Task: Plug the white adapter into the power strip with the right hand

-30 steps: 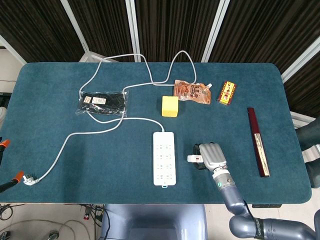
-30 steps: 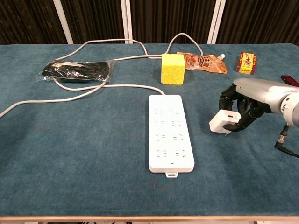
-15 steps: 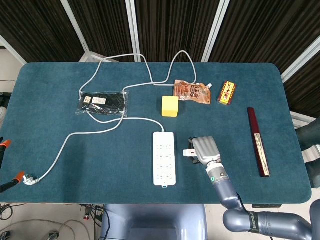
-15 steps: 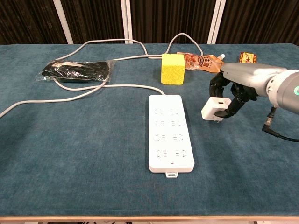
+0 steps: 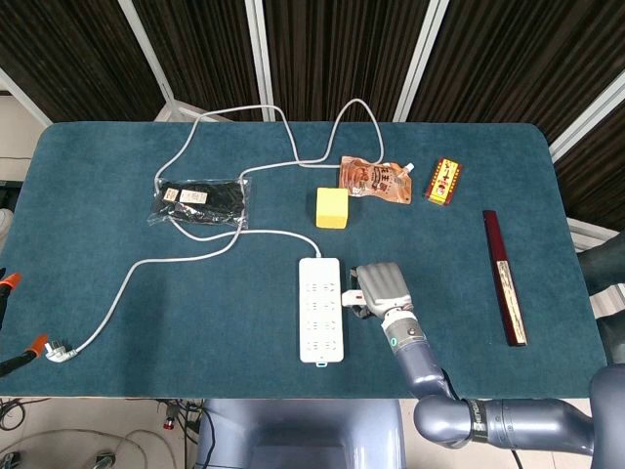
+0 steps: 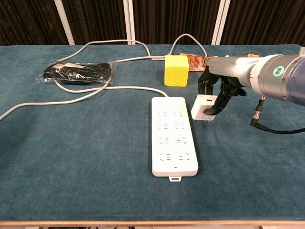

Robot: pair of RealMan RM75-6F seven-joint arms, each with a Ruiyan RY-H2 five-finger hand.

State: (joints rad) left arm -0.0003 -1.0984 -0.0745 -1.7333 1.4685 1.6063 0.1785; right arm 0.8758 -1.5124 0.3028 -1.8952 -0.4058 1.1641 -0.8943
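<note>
The white power strip (image 5: 321, 308) (image 6: 173, 134) lies flat near the table's front, its cord running back and left. My right hand (image 5: 381, 290) (image 6: 219, 88) holds the white adapter (image 6: 202, 108) (image 5: 354, 297) above the cloth, just right of the strip's upper sockets. The adapter's prongs point down and hang clear of the strip. The left hand's fingers show at the head view's left edge.
A yellow cube (image 5: 332, 207) (image 6: 175, 70) stands behind the strip, beside an orange pouch (image 5: 375, 179). A small red box (image 5: 443, 181) and a dark red bar (image 5: 506, 277) lie to the right. A black bagged item (image 5: 202, 201) sits at left; the cord's plug (image 5: 59, 350) rests near the front left edge.
My right hand has carried the adapter leftward and a bit farther back, from well right of the strip to right beside its edge. Nothing else moved.
</note>
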